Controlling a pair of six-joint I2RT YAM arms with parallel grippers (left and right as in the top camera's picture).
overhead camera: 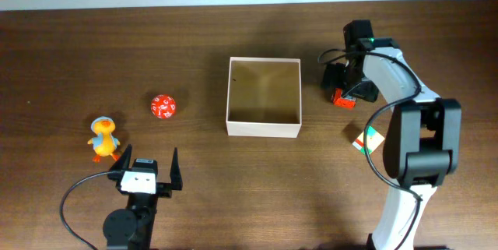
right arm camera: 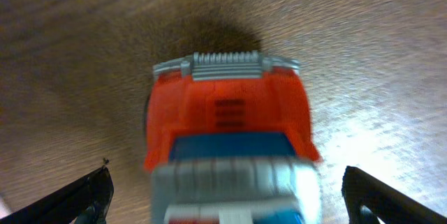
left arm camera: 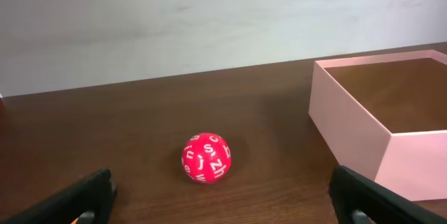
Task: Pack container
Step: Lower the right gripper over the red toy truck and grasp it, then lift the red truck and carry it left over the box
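Observation:
The container (overhead camera: 264,128) is a square open box with cream walls and a tan inside, at the table's middle; its corner shows in the left wrist view (left arm camera: 349,123). A red letter ball (overhead camera: 164,107) lies left of it, ahead of my open, empty left gripper (overhead camera: 148,174), and shows in the left wrist view (left arm camera: 206,158). A yellow duck toy (overhead camera: 103,138) stands further left. My right gripper (overhead camera: 342,79) is open, low over a red, blue and grey toy truck (right arm camera: 230,140) right of the container, its fingers apart on either side of the truck (overhead camera: 343,98).
A small white card or block with red and green marks (overhead camera: 369,139) lies right of the container, beside the right forearm. A pale wall runs along the table's far edge (left arm camera: 209,15).

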